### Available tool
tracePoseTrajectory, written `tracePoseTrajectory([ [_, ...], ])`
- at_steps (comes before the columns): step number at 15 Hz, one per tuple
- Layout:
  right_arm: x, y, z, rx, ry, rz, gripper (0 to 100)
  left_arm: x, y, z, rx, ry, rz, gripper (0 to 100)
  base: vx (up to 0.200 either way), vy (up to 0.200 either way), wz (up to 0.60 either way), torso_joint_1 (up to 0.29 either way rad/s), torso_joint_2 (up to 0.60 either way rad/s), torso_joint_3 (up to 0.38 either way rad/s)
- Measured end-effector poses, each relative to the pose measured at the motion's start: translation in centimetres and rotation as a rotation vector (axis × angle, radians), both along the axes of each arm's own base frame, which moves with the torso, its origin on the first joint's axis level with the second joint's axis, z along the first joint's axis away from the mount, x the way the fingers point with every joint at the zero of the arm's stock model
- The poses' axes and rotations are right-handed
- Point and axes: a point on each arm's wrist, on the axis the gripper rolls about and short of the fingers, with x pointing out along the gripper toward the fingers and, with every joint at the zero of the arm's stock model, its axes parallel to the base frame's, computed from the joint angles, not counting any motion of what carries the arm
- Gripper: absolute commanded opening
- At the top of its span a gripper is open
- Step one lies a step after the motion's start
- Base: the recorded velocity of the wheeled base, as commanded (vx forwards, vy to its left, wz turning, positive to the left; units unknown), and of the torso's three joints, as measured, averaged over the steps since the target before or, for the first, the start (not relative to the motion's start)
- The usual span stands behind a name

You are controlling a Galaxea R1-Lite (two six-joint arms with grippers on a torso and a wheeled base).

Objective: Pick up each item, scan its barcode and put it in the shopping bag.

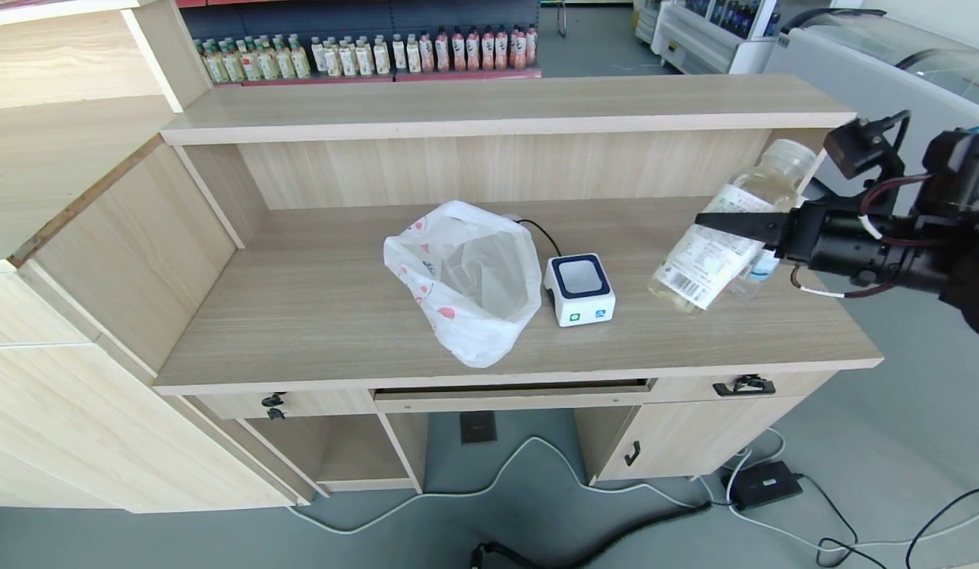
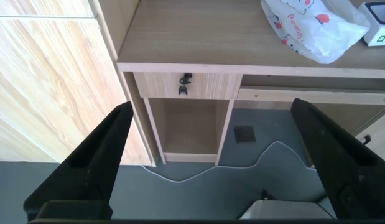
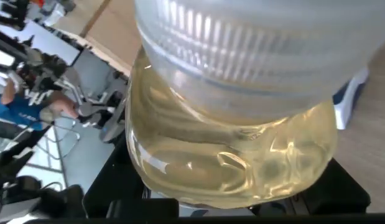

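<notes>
- Right hand clamped across a clear bottle of pale yellow liquid, held off the counter.
- Bottle tilted, cap toward 1 o'clock, base toward 7 o'clock, at 3 o'clock from the scanner.
- White shopping bag mid-counter, mouth open; scanner just beside it at 3 o'clock.
- Left hand spread wide, empty, higher than the counter top, off its front edge.

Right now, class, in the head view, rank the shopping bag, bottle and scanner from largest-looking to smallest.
1. shopping bag
2. bottle, though held up nearer the camera
3. scanner
</notes>
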Motion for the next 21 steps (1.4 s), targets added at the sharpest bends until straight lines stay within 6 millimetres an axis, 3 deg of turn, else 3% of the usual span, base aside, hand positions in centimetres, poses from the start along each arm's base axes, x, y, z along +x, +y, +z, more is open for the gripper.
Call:
tracePoseTrajectory([
  [2, -4.2, 1.0, 2.4, 0.062, 0.038, 0.173, 0, 0.0, 0.0, 0.0, 0.0, 0.0, 0.0, 100, 0.0, 0.0, 0.0, 0.0, 0.0, 0.0],
  [5, -8.4, 4.3, 4.8, 0.103, 0.052, 0.354, 0, 0.0, 0.0, 0.0, 0.0, 0.0, -0.001, 100, 0.0, 0.0, 0.0, 0.0, 0.0, 0.0],
  [10, -12.6, 7.7, 6.9, 0.131, 0.05, 0.559, 0, 0.0, 0.0, 0.0, 0.0, 0.0, 0.0, 100, 0.0, 0.0, 0.0, 0.0, 0.0, 0.0],
  [16, -14.7, 8.5, 7.9, 0.142, 0.03, 0.643, 0, 0.0, 0.0, 0.0, 0.0, 0.0, 0.0, 100, 0.0, 0.0, 0.0, 0.0, 0.0, 0.0],
  [21, -14.7, 8.6, 6.8, 0.128, 0.032, 0.64, 0, 0.0, 0.0, 0.0, 0.0, 0.0, 0.0, 100, 0.0, 0.0, 0.0, 0.0, 0.0, 0.0],
])
